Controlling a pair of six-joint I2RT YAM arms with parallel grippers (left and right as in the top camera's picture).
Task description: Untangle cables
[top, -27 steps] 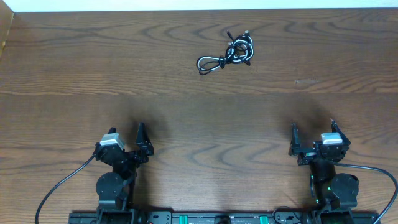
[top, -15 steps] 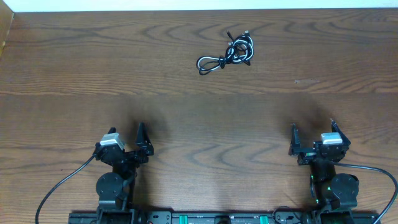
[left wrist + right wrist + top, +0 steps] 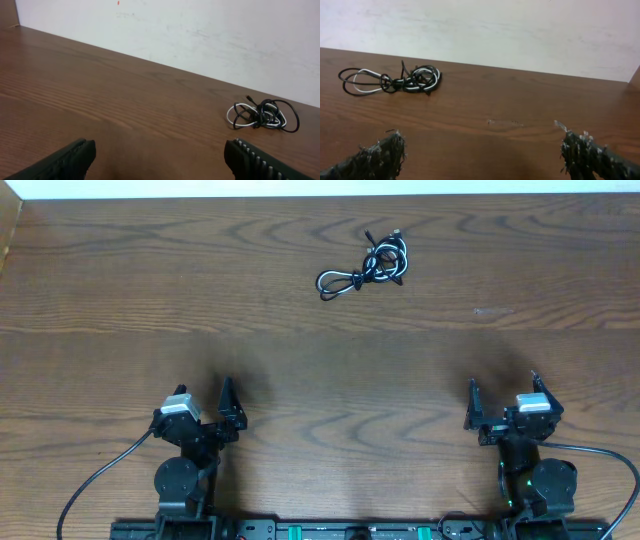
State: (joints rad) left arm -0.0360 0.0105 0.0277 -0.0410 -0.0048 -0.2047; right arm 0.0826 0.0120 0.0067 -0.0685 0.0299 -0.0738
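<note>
Cables (image 3: 363, 270) lay in one small knotted bundle on the far part of the wooden bench (image 3: 300, 360), close to its middle line and well apart from both arms. Black and white cords were wound together in it. A longer loop reached out to the left, and a couple of short plug ends poked out on the far side. From the left wrist camera the bundle (image 3: 262, 115) sat far off to the right, near the bench's edge below a pale wall (image 3: 200, 30). From the right wrist camera it (image 3: 395, 80) sat far off to the left.

The left tool (image 3: 204, 390) waited at the near left of the bench, its jaws spread wide with nothing between them but bare wood. The right tool (image 3: 503, 388) stood at the near right, likewise gaping and holding nothing. Neither touched the cords.
</note>
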